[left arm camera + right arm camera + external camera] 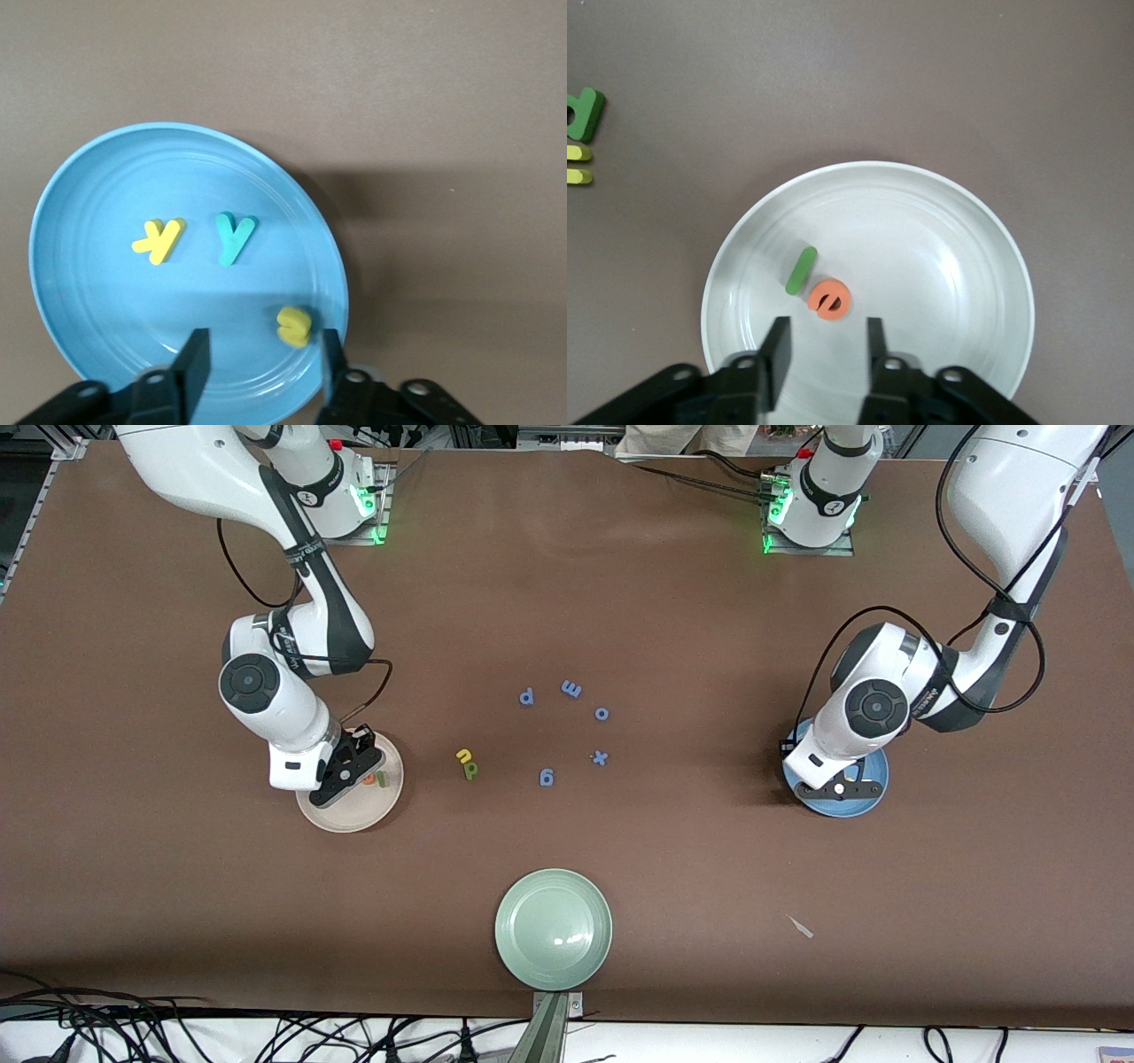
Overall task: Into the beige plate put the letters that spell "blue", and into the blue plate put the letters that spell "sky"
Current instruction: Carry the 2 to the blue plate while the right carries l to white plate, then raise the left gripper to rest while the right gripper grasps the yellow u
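Observation:
My left gripper (264,345) hangs open just over the blue plate (106,292) at the left arm's end of the table (864,806). In that plate lie a yellow "k" (159,239), a teal "y" (235,237) and a yellow "s" (294,326), the "s" lying free on the plate between the fingertips. My right gripper (827,332) is open over the beige plate (939,266), which holds the orange "e" (829,298) and the thin green "l" (802,270). The yellow "u" (464,755) and green "b" (471,771) lie together on the table, toward its middle from the beige plate.
Several all-blue letters, among them a "p" (527,696), an "m" (571,688) and an "x" (600,758), are scattered at mid-table. A pale green plate (554,928) sits near the front edge. A small pale scrap (800,926) lies on the table toward the left arm's end.

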`<state>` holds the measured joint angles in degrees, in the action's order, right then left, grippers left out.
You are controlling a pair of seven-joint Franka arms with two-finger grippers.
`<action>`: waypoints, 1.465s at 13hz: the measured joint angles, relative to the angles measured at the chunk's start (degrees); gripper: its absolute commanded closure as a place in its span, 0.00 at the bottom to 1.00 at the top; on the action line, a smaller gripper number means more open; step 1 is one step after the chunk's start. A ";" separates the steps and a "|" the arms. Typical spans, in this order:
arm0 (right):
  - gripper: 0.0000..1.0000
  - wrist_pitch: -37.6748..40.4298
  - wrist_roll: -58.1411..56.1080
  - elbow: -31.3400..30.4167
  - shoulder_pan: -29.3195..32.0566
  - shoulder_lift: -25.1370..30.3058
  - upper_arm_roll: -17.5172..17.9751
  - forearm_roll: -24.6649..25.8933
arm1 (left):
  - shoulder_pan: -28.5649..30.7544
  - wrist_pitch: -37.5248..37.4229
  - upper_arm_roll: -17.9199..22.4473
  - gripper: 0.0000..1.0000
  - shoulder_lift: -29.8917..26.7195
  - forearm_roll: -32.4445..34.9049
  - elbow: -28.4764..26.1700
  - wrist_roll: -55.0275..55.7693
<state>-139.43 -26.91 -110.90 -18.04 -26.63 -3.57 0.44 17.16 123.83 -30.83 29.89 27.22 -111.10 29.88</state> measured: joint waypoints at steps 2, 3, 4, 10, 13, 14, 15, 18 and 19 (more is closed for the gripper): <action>0.47 0.39 2.79 0.03 -0.12 -0.03 0.58 -1.28 | -0.04 0.02 -0.28 0.00 -0.03 0.00 0.16 0.07; 0.47 0.43 6.33 0.09 -0.13 -0.07 1.71 -1.63 | -0.03 -0.01 -0.37 0.00 -0.10 -0.01 0.51 0.10; 0.45 0.43 11.14 0.33 -0.19 -0.23 3.47 -1.73 | 0.00 -0.42 -0.66 0.00 -0.30 -0.23 1.24 0.14; 0.40 -1.82 29.89 2.54 -1.27 -4.70 11.71 -1.73 | 0.02 -20.61 -6.50 0.00 -4.80 -2.77 15.31 0.00; 0.40 -4.67 30.31 2.61 -1.82 -6.57 12.93 -0.46 | -0.03 -31.52 -8.48 0.00 -6.21 -7.49 22.68 -2.06; 0.40 -5.52 30.42 2.60 -2.03 -6.92 13.07 1.22 | 0.03 -34.86 -8.49 0.00 -6.94 -9.44 24.96 -2.92; 0.40 -6.57 30.73 2.57 -2.23 -7.23 13.08 2.66 | 0.11 -37.81 -8.43 0.00 -7.82 -10.55 27.00 -4.14; 0.40 -9.31 30.81 2.01 -2.37 -8.01 13.08 4.03 | 0.83 -42.59 -7.75 0.00 -12.47 -15.08 29.78 -10.08; 0.40 -10.38 30.81 1.70 -2.37 -8.34 13.07 4.07 | 0.80 -44.07 -6.15 0.00 -14.64 -15.93 29.69 -13.80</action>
<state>-149.81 3.90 -109.20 -20.41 -34.97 9.50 4.51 17.95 79.76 -36.98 15.24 11.29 -81.41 16.08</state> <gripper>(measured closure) 0.401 0.000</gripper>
